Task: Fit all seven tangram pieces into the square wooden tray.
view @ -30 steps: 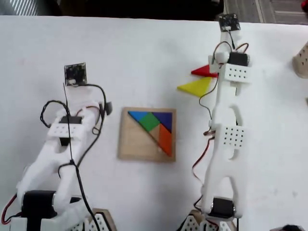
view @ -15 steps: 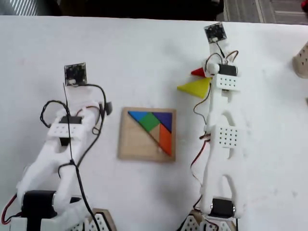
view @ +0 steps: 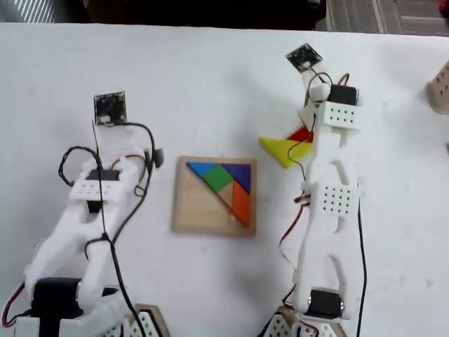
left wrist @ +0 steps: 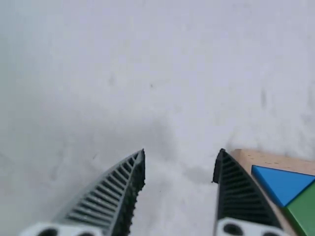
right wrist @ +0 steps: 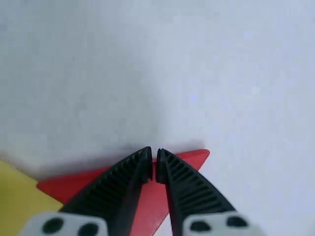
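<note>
The square wooden tray (view: 203, 210) lies between the arms, with blue (view: 201, 169), green (view: 219, 178), purple (view: 240, 173) and orange (view: 241, 201) pieces in its far right half. A yellow triangle (view: 283, 150) and a red triangle (view: 302, 133) lie on the table right of the tray, touching each other. My right gripper (right wrist: 152, 160) is shut, its tips resting on the flat red triangle (right wrist: 193, 158), with the yellow triangle (right wrist: 14, 195) beside it. My left gripper (left wrist: 179, 160) hangs open over bare table by the tray's corner (left wrist: 245, 157), nothing between its fingers.
A pale wooden pegged block (view: 440, 88) stands at the table's right edge. Wooden bases sit at the near edge by each arm's foot. White table stretches open beyond the tray and to its left.
The right arm has drawn back toward the near side, dragging the red and yellow triangles with it; the red one is now partly under the wrist. The left arm is unmoved.
</note>
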`<move>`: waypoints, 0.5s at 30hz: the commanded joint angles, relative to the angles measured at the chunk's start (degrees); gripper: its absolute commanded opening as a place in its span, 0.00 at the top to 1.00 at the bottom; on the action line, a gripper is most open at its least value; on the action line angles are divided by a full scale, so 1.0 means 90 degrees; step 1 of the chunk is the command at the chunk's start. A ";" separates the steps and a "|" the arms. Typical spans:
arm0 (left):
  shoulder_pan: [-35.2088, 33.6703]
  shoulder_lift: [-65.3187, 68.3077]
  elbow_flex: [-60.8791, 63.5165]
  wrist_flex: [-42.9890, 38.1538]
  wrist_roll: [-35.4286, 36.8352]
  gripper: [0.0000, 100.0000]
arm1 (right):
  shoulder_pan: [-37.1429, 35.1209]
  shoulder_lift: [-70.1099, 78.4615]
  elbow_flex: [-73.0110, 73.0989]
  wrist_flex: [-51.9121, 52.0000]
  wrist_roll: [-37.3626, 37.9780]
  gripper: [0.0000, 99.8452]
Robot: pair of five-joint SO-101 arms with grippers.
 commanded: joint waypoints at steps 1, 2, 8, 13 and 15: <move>0.0093 0.0005 -0.0342 -0.0205 -0.0059 0.76 | 0.0259 0.0073 -0.0781 0.1314 0.0127 0.98; 0.0093 0.0015 -0.0352 -0.0205 -0.0059 0.76 | 0.0327 0.0054 -0.0918 0.1324 0.0078 0.98; 0.0151 0.0015 -0.0342 -0.0205 -0.0068 0.76 | 0.0825 -0.0122 -0.0860 0.1324 -0.0488 0.98; 0.0161 0.0015 -0.0352 -0.0205 -0.0068 0.76 | 0.1089 -0.0142 -0.0801 0.1333 -0.0449 0.98; 0.0161 0.0015 -0.0352 -0.0215 -0.0068 0.76 | 0.1177 -0.0142 -0.0801 0.1343 -0.0449 0.98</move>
